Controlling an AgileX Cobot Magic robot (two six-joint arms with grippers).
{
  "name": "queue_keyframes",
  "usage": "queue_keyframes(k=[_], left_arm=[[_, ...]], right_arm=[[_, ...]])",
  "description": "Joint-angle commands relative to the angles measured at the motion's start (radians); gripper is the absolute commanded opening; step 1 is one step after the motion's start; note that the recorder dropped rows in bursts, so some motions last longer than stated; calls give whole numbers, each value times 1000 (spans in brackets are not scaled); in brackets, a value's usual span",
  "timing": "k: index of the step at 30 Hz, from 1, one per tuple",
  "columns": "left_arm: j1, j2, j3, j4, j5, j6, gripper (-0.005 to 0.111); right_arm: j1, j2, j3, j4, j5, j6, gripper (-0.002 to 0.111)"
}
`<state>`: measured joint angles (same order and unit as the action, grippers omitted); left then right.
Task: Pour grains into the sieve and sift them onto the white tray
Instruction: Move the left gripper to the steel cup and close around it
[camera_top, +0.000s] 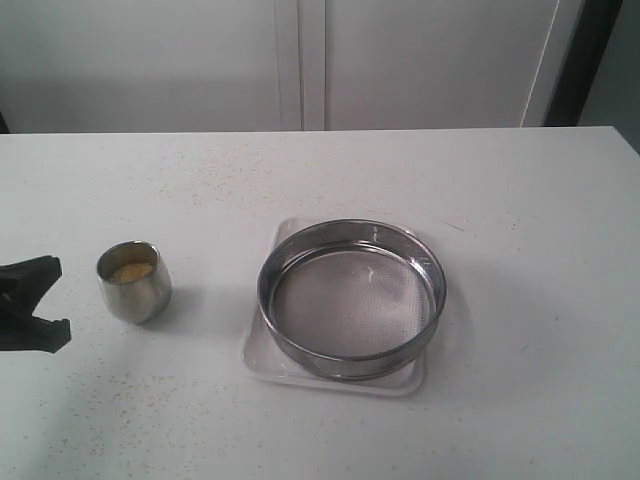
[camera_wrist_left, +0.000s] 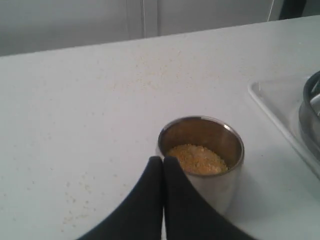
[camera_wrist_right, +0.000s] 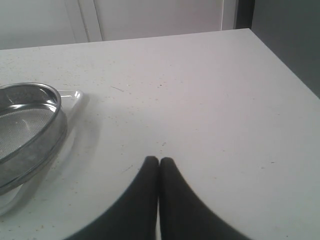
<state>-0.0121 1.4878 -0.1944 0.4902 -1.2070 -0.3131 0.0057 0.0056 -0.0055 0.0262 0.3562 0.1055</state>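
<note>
The sieve (camera_top: 350, 298) covers most of the white tray (camera_top: 262, 358); only its rim and corners show. In the left wrist view these 2 run off the picture's edge, and the left pincer (camera_wrist_left: 163, 161) hides part of the steel cup (camera_wrist_left: 222, 192). The exterior view cuts that pincer at its edge; the right wrist view cuts the sieve. Specks on the counter (camera_top: 520, 400) are too small to identify.

The sieve (camera_top: 350, 300) has a shiny metal rim and grey wire mesh. The cup (camera_top: 135, 287) is shiny metal too. The white tray (camera_top: 262, 358) looks smooth, the table (camera_top: 520, 400) matt.
</note>
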Motion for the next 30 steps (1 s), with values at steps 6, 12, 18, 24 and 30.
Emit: queue_keyframes(k=[6,12,18,24,30], left_arm=[[-1,136,6,36,-14,60,0],[-1,136,6,34,-14,86,0],[-1,136,6,72,-14,86,48],[-1,136,6,76,-14,84,105],[-1,136,6,84,-14,84,105]], right_arm=[[-6,-6,6,3,-14,3,0],[-6,-6,6,3,-14,3,0],[-6,-6,6,3,-14,3,0],[-6,-6,6,3,-14,3,0],[-6,-6,6,3,-14,3,0]])
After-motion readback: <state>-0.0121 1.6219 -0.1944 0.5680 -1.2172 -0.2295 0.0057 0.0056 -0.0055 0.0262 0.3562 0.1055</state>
